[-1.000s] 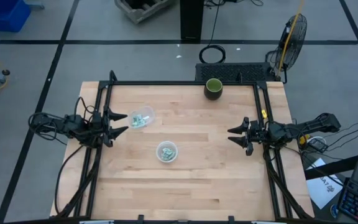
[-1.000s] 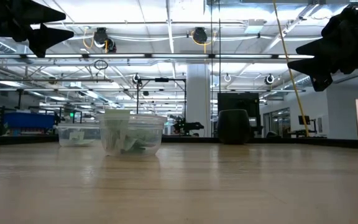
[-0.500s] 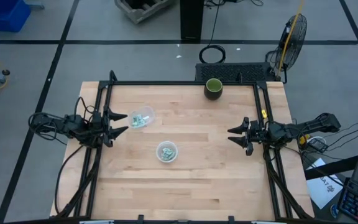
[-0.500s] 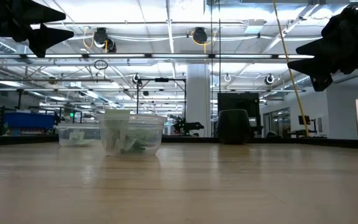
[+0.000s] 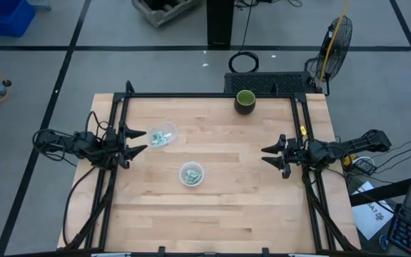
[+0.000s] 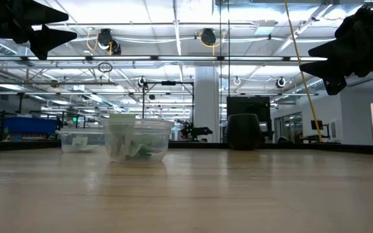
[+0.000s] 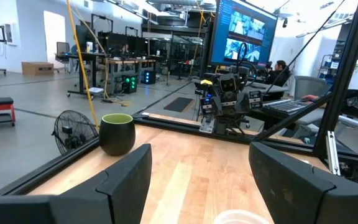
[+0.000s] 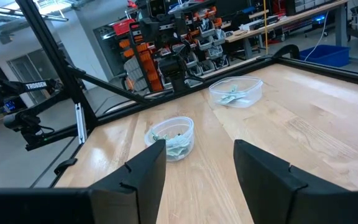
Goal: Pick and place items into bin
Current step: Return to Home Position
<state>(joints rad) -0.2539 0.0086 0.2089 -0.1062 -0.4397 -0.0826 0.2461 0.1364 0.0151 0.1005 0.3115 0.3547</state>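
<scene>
Light green and white packets lie inside two clear cups on the wooden table. One cup (image 5: 191,173) (image 8: 171,137) stands upright near the table's middle. The other cup (image 5: 164,134) (image 8: 235,91) sits farther toward the far left. A dark green cup (image 5: 245,101) (image 7: 117,132) stands at the far edge. My left gripper (image 5: 135,141) (image 7: 197,180) is open and hovers at the left side, just left of the far-left clear cup. My right gripper (image 5: 268,155) (image 8: 201,174) is open and hovers at the right side, pointing toward the cups.
A black metal frame (image 5: 205,95) runs along the table's far, left and right edges. A floor fan (image 5: 337,36) stands beyond the far right corner. Bare wood (image 5: 212,214) stretches between the cups and the near edge, and between the cups and my right gripper.
</scene>
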